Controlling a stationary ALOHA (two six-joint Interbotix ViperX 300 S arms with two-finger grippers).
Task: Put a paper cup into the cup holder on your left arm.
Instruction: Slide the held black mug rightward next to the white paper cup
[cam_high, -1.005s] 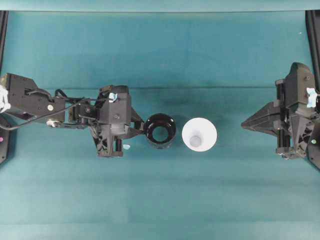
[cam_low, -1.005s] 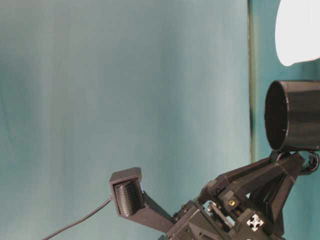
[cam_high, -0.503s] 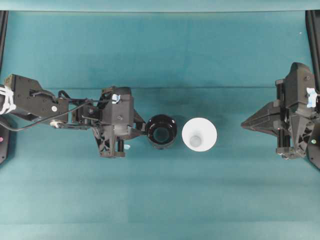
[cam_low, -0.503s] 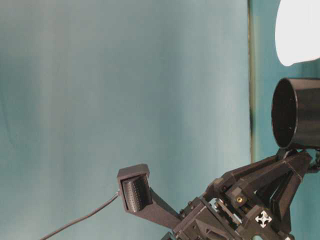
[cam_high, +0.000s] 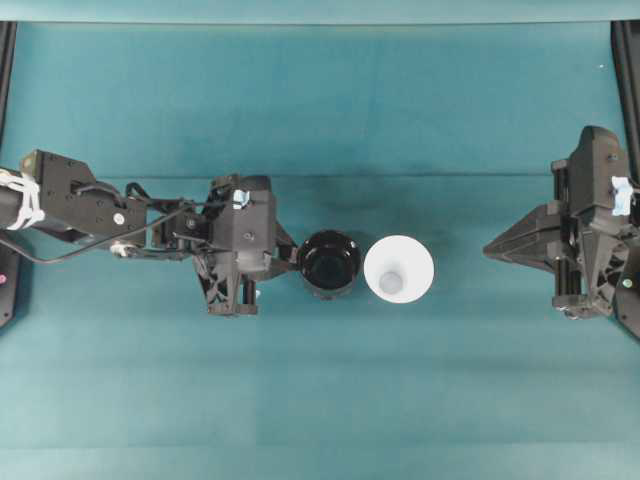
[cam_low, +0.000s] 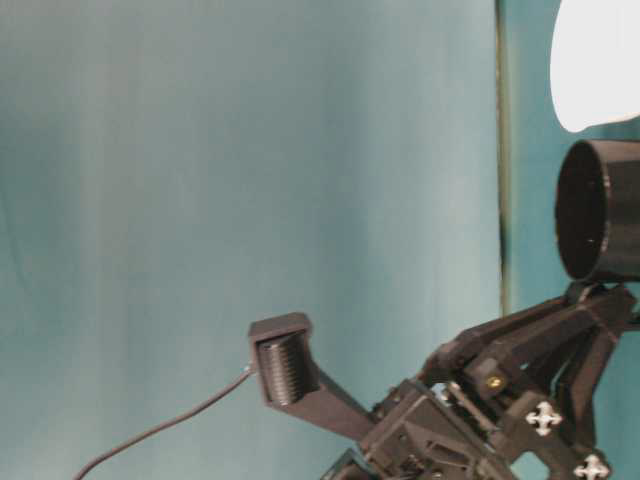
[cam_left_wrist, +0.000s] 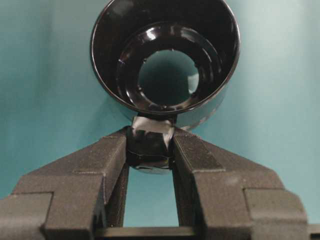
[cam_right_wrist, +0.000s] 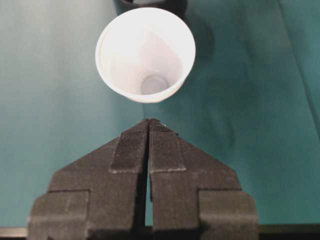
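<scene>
The paper cup (cam_high: 399, 269) stands upright on the teal worktop (cam_high: 320, 110), mouth up, near the middle and free of any grip. Just beside it, on its left in the overhead view, sits the cup holder (cam_high: 330, 264), glossy black and open at the bottom, its rim close to the cup's rim; whether they touch I cannot tell.

The left claw (cam_left_wrist: 149, 145) is narrowed onto the holder's small knobby handle (cam_left_wrist: 148, 140), pinching it between both pads, so the left arm (cam_high: 80, 200) carries the holder. The right claw (cam_right_wrist: 148, 131) is pressed fully shut, empty, pointing at the cup from well apart.

Risks, as I judge them: the white cup is light and tapers to a small base, so a shut claw arriving at it would shove or tip it rather than take it; the jaws need to part first. The holder hangs from one small knob, so a push from the cup going in off-centre could twist it in the grip. The two rims being so close, any nudge of the holder could knock the cup over.
</scene>
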